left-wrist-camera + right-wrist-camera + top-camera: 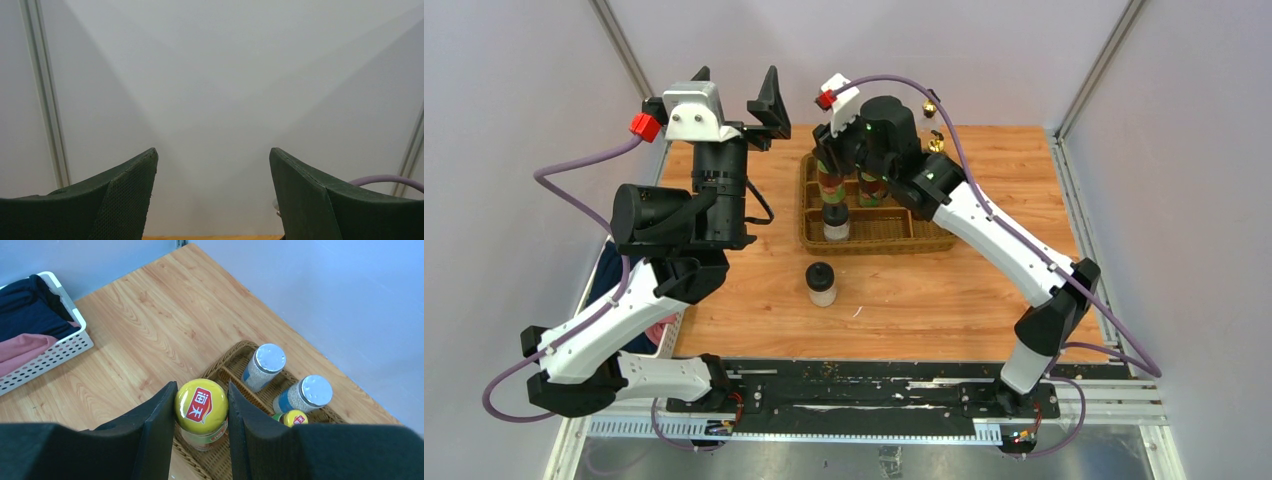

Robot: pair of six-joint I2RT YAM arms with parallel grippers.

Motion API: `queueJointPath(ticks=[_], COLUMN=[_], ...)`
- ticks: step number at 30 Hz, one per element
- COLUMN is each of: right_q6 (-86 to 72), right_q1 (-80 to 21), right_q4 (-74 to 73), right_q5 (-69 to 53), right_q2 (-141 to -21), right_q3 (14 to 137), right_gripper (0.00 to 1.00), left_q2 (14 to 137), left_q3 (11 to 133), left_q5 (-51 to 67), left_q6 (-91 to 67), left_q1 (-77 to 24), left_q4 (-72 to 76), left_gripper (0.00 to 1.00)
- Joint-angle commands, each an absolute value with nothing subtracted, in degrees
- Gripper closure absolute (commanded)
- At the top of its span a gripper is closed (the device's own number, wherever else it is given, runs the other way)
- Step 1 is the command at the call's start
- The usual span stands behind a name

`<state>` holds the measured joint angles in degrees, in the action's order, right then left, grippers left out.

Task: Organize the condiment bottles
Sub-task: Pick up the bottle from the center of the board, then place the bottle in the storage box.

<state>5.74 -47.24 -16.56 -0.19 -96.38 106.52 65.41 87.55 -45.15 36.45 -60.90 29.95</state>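
Yellow-capped glass sauce bottle [201, 407] upright, long axis vertical, grasped between right claw [201, 389] fingers; body mostly hidden below cap; left claw [212, 152] released.

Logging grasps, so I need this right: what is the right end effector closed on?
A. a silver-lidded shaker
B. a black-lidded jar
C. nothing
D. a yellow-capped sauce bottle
D: the right wrist view shows the right end effector clamping the yellow-capped sauce bottle between its two fingers.
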Motion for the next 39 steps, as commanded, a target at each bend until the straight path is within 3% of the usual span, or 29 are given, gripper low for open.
queueJointPath(ticks=[1, 22, 39], right_q6=[7.21, 4.79, 2.75], right_q1=[-45.8, -38.06, -36.34], right_q4=[-12.31, -12.89, -6.25], right_q5=[-2.54, -10.54, -13.26], right_q2=[-97.34, -113.12, -115.49], right_q3=[112.51, 127.08, 118.64], right_gripper=[1.0, 1.0, 1.0], left_q2=[64.69, 64.51, 64.18], left_q3=[88.37, 87.31, 84.63], left_q5=[-44.52, -44.25, -44.12], left_q6=[37.31, 37.28, 35.64], left_q1=[-61.08, -61.08, -59.34], left_q4=[31.57, 31.6, 32.21], left_gripper=[0.14, 0.15, 0.15])
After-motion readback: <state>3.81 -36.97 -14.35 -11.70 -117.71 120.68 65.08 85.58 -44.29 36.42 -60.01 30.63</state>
